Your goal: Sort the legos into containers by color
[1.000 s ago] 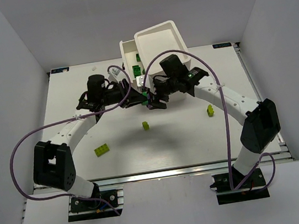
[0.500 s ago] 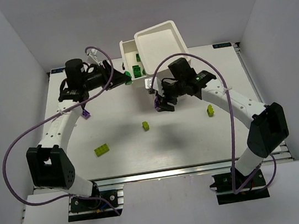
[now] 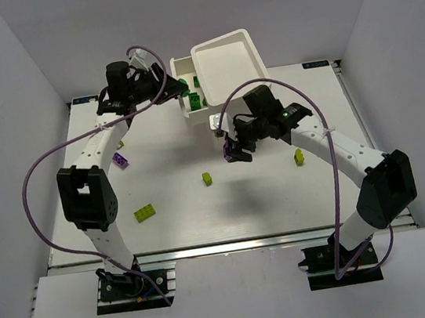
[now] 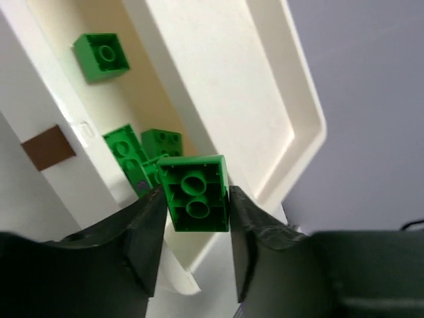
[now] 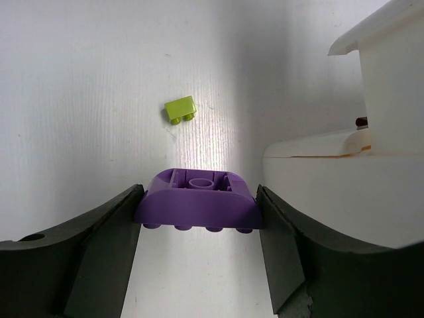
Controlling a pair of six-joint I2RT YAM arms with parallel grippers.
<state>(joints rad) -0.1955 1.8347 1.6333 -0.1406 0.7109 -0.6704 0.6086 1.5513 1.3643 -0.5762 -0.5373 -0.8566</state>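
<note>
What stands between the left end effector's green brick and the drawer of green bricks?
Nothing visible. The left end effector holds the green brick at the open drawer; its inside, with other green bricks, is unblocked. The upper drawer lies to one side.

A white worktop (image 3: 176,235) lies at the middle of the scene, and the close view shows fine lines across its surface. Plain pale grey walls close it in on three sides: a left wall (image 3: 6,156), a back wall (image 3: 176,14) and a right wall (image 3: 418,98). A metal rail (image 3: 232,245) runs along the near edge, and a white panel (image 3: 240,297) lies in front of it. A slim rail (image 3: 361,118) borders the right edge. The light is soft and even, casting only faint shadows on the worktop.
</note>
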